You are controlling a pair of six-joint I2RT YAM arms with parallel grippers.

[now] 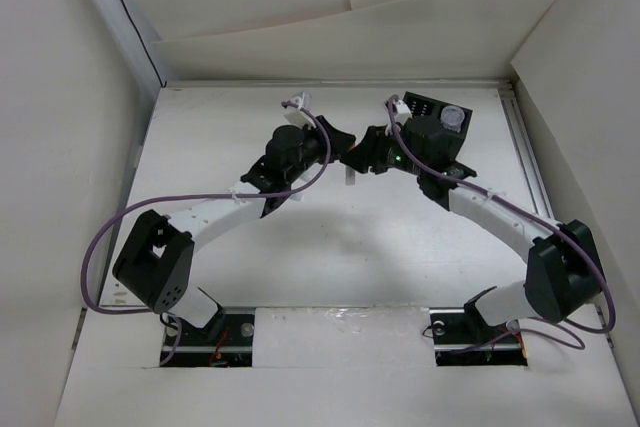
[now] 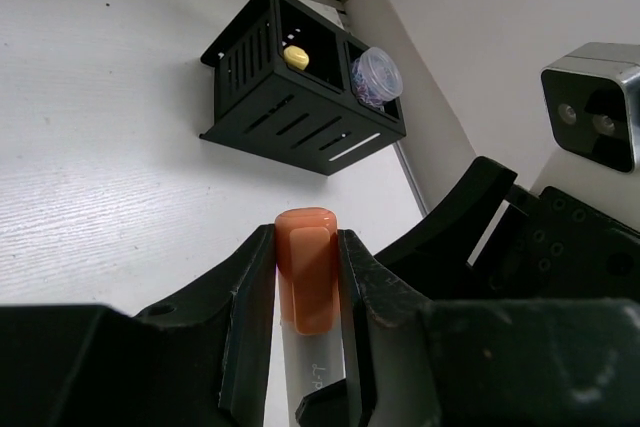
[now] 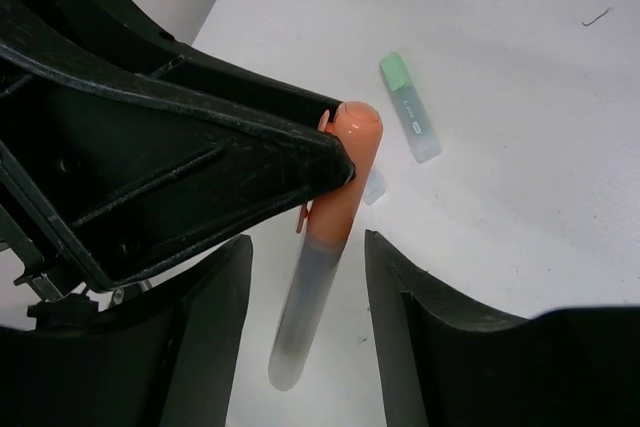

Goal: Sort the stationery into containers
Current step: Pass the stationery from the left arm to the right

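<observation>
Firmly clamped, one orange-white marker (image 2: 306, 282) is gripped between the fingers of the left gripper (image 2: 305, 245). Its orange cap points to the top of the left wrist frame, and its pale body runs straight down. In the right wrist view its long axis is tilted, cap at upper right, pale end at lower left. It is flanked there by the right gripper (image 3: 308, 247), whose fingers are spread apart with a gap on either side.

One green marker (image 3: 409, 107) lies flat on the table (image 3: 520, 147) at upper right, cap uppermost in the frame.

One black box (image 2: 300, 122) is seen at upper centre of the left wrist frame. One yellow marker (image 2: 295, 57) is in its left compartment and one clear lidded container (image 2: 376, 77) in its right.
</observation>
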